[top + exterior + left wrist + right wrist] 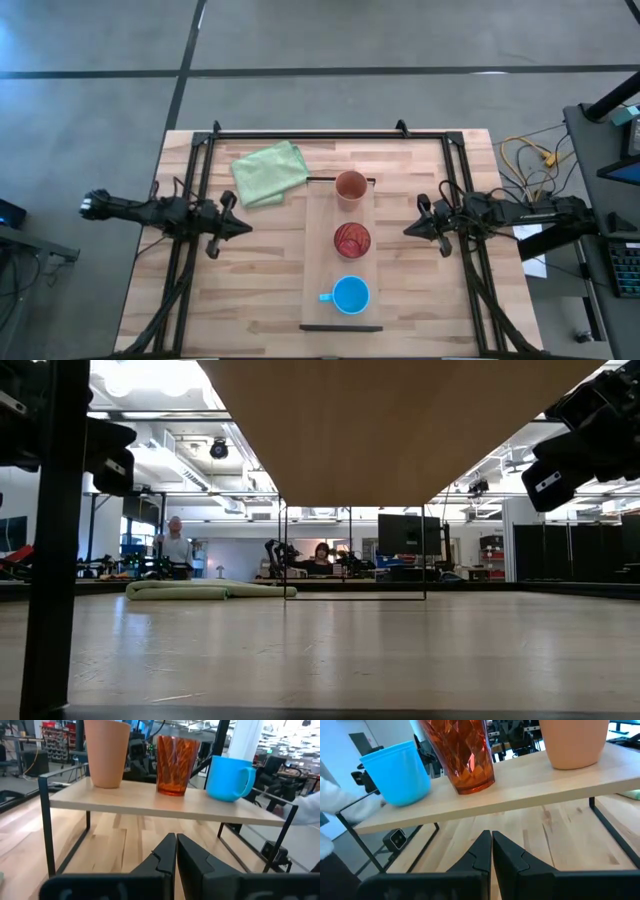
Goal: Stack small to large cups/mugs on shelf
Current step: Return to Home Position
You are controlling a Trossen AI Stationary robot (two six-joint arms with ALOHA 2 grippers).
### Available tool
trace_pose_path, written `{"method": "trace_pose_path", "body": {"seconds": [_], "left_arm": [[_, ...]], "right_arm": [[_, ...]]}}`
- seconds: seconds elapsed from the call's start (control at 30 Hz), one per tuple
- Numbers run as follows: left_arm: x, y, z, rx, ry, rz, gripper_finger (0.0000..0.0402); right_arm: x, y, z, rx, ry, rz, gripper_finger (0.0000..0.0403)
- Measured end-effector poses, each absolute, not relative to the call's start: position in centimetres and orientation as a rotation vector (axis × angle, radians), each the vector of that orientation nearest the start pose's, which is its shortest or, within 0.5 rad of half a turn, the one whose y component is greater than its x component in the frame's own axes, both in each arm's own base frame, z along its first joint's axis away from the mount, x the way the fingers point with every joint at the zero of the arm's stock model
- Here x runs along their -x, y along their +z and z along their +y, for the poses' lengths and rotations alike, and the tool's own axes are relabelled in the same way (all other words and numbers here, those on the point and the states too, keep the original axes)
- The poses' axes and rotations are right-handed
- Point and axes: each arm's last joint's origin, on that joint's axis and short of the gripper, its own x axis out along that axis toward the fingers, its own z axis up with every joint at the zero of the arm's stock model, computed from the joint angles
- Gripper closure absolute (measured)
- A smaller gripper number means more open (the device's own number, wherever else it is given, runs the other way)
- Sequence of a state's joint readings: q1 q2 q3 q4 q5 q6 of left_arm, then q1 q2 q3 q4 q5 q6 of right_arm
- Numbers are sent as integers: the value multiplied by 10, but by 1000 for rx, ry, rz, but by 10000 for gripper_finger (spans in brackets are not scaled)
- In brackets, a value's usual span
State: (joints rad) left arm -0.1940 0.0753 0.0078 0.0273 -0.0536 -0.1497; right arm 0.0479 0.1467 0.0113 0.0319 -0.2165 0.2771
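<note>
Three cups stand upright in a row on the light-wood shelf (342,262): the orange-terracotta cup (351,187) at the far end, the translucent red cup (352,240) in the middle, the blue mug (350,296) at the near end, its handle toward the table's left. The wrist views show them too: terracotta cup (106,751), red cup (175,764), blue mug (228,776). My left gripper (244,228) waits shut left of the shelf. My right gripper (408,230) waits shut right of it. Both point at the shelf and touch nothing.
A folded green cloth (269,172) lies on the table's far left part, beside the shelf's far end. The shelf stands on thin dark metal legs (47,827) above the slatted tabletop. Black frame rails (330,134) run along the table's far and side edges.
</note>
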Motion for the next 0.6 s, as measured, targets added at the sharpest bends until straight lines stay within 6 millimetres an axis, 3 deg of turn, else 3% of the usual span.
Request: {"method": "trace_pose_path", "body": {"seconds": [0.6], "left_arm": [[-105, 156, -19, 135, -127, 123, 402]], "right_arm": [[-105, 159, 11, -287, 248, 139, 394]]}}
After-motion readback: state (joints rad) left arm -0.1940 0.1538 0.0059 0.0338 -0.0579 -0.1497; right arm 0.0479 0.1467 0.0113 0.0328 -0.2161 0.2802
